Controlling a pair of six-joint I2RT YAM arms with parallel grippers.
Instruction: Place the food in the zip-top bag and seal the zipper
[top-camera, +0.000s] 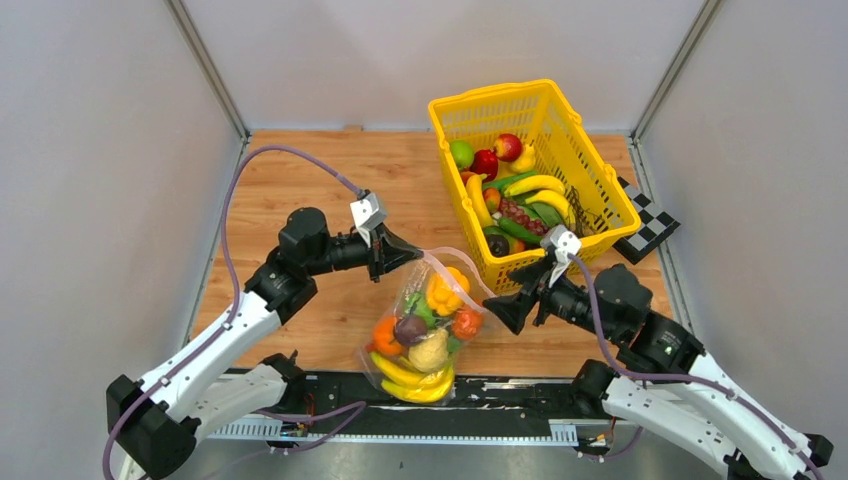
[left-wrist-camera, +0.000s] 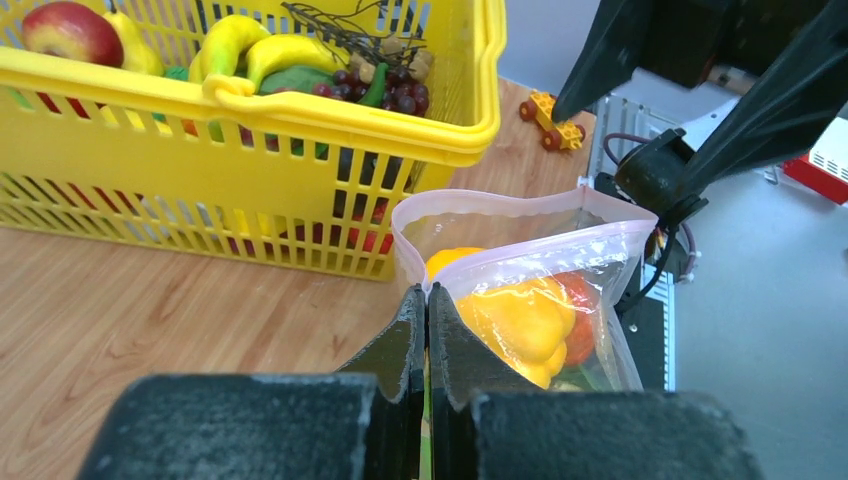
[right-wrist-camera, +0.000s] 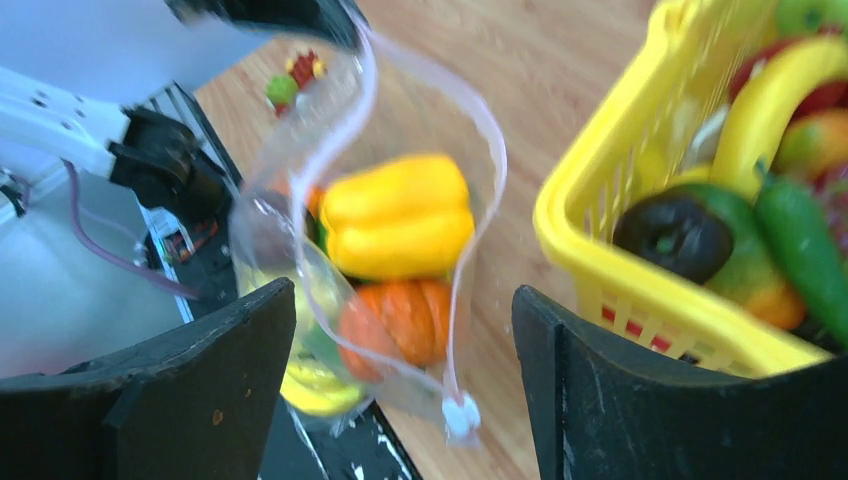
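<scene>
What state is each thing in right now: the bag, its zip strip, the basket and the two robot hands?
Zip-top bag, part filled with toy food, mouth open.
Zipper, unsealed, its two sides apart.
Left hand, shut on the bag's top edge.
Right hand, open, holding nothing.
Yellow basket, upright, more toy food inside.

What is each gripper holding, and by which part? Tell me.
Left gripper pinches the bag by its top edge; right gripper is open, holding nothing.
</scene>
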